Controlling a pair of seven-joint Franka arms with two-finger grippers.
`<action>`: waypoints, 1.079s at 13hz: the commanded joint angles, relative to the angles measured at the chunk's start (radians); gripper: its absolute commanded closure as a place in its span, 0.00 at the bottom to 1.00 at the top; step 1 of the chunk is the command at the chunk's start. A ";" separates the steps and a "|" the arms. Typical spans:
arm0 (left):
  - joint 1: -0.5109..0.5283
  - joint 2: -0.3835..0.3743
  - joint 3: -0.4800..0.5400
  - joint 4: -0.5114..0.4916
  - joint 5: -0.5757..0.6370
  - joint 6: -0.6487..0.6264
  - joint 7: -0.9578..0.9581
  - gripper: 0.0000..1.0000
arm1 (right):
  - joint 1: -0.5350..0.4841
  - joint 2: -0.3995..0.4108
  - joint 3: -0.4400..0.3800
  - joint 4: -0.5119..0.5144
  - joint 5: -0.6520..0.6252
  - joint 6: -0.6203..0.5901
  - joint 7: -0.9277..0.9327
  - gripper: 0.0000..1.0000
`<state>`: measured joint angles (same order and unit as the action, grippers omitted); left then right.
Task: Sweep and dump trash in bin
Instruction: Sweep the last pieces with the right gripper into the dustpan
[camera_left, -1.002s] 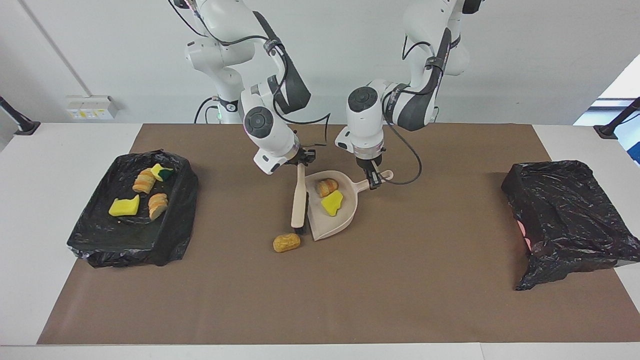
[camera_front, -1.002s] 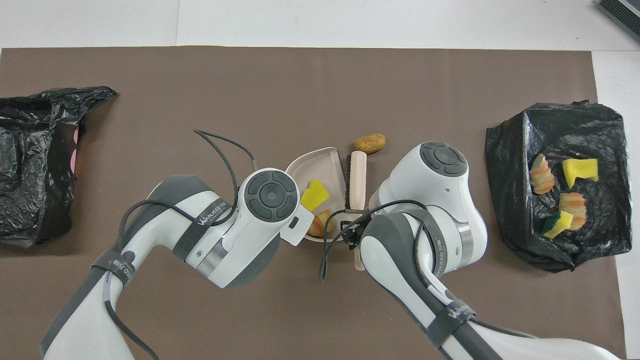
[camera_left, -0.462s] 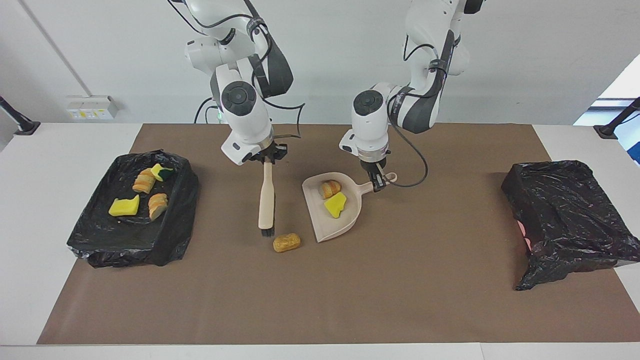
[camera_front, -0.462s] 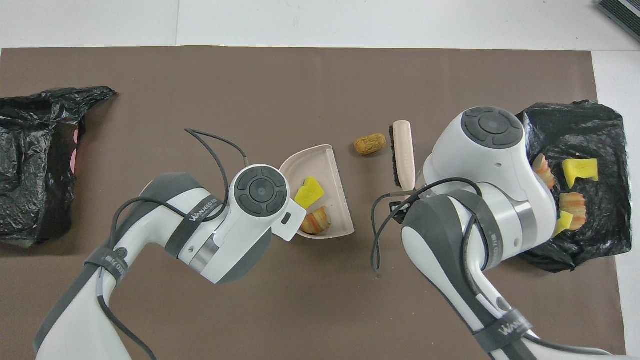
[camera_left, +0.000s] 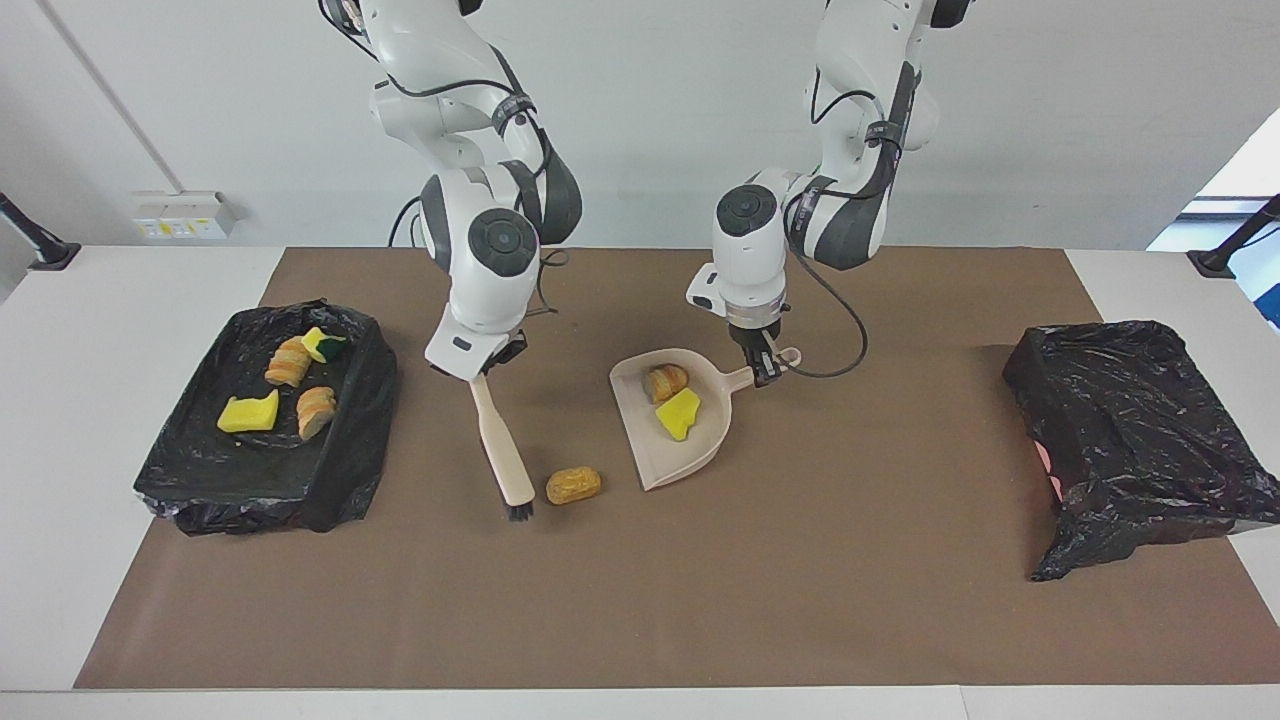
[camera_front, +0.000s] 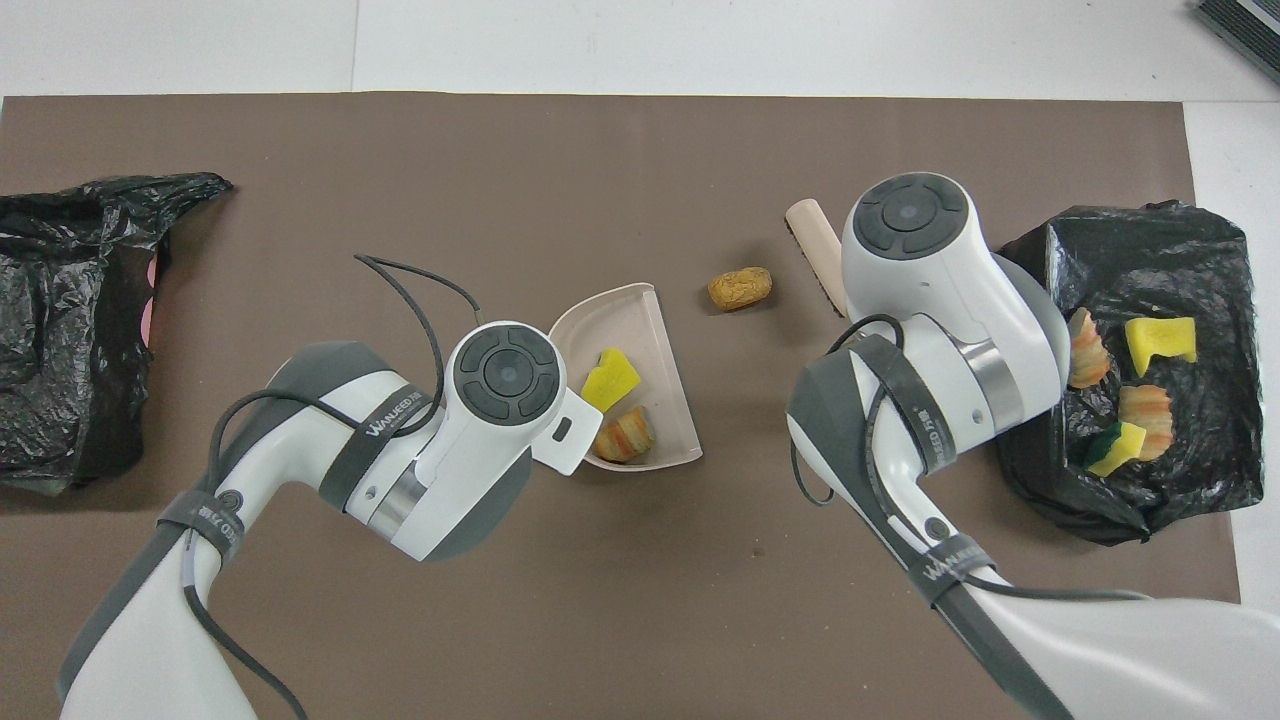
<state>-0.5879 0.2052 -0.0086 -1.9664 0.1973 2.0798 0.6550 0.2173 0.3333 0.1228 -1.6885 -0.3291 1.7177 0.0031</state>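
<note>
My left gripper (camera_left: 765, 368) is shut on the handle of the beige dustpan (camera_left: 690, 450), which rests on the brown mat mid-table. In the pan (camera_front: 640, 320) lie two pieces of trash: a yellow sponge piece (camera_left: 678, 413) and a striped bread chunk (camera_left: 665, 381). A tan chunk (camera_left: 573, 485) lies loose on the mat beside the pan's open mouth. My right gripper (camera_left: 490, 365) is shut on the beige brush (camera_left: 500, 450). The brush is tilted, with its black bristles low next to the loose chunk (camera_front: 740, 288), on the side toward the right arm's end. Only about half of the brush shows in the overhead view.
A black-lined bin (camera_left: 330, 480) at the right arm's end of the table holds several scraps of sponge and bread (camera_front: 1160, 338). A second heap of black bag (camera_left: 1130, 430) with pink showing sits at the left arm's end. A brown mat (camera_left: 800, 600) covers the table.
The right arm has carried the brush away from the dustpan's side, past the loose chunk toward the right arm's end, and tilted it bristles-down. The dustpan has shifted slightly toward the left arm's end.
</note>
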 joint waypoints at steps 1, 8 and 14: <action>0.014 -0.033 -0.001 -0.045 0.008 0.039 -0.055 1.00 | 0.056 0.087 0.009 0.078 -0.038 -0.009 -0.025 1.00; 0.040 -0.046 -0.002 -0.089 0.008 0.075 -0.041 1.00 | 0.095 0.081 0.012 0.038 0.424 -0.007 0.162 1.00; 0.042 -0.046 -0.002 -0.089 0.008 0.074 -0.002 1.00 | 0.148 0.043 0.029 0.046 0.525 -0.009 0.327 1.00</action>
<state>-0.5553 0.1930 -0.0078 -2.0101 0.1973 2.1270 0.6271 0.3970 0.4082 0.1410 -1.6412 0.1675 1.7177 0.3248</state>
